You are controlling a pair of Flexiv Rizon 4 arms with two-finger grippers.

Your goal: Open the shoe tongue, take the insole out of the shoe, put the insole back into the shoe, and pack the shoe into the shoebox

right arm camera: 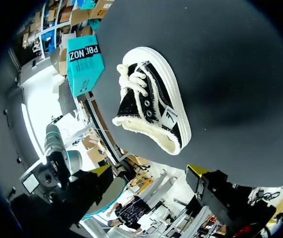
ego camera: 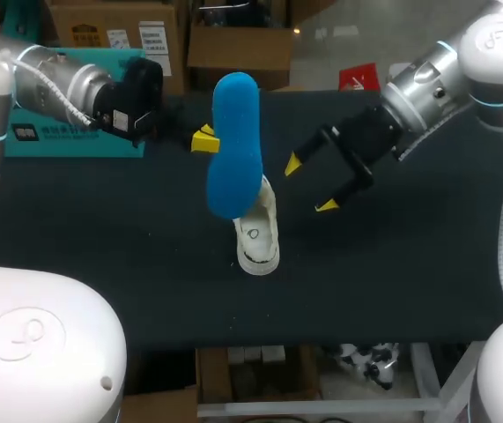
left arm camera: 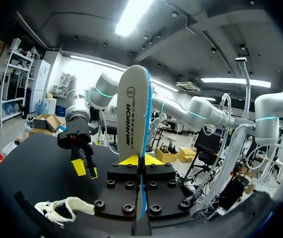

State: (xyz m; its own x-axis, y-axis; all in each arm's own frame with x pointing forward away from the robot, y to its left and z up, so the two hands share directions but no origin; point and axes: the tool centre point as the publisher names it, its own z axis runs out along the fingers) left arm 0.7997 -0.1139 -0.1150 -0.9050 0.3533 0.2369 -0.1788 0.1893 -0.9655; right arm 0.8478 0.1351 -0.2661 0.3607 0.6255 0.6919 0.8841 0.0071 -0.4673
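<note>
Blue insole [ego camera: 236,145] on end in the upper middle, pinched tight in the left gripper [ego camera: 204,139], arm in from the upper left, shoe [ego camera: 258,236] on the table [ego camera: 410,264] just below, right gripper [ego camera: 310,185] right of the shoe, fingers [ego camera: 292,165] wide apart, teal shoebox [ego camera: 66,145] at upper left.

Even light is falling from overhead onto the dark table [ego camera: 392,282], which is soaking it up and giving off little glare. The blue insole [ego camera: 236,141] is glowing vividly against it, while the pale heel of the shoe [ego camera: 258,242] is washing out slightly. In the right wrist view a soft shadow is lying on the table just beside the shoe.
</note>
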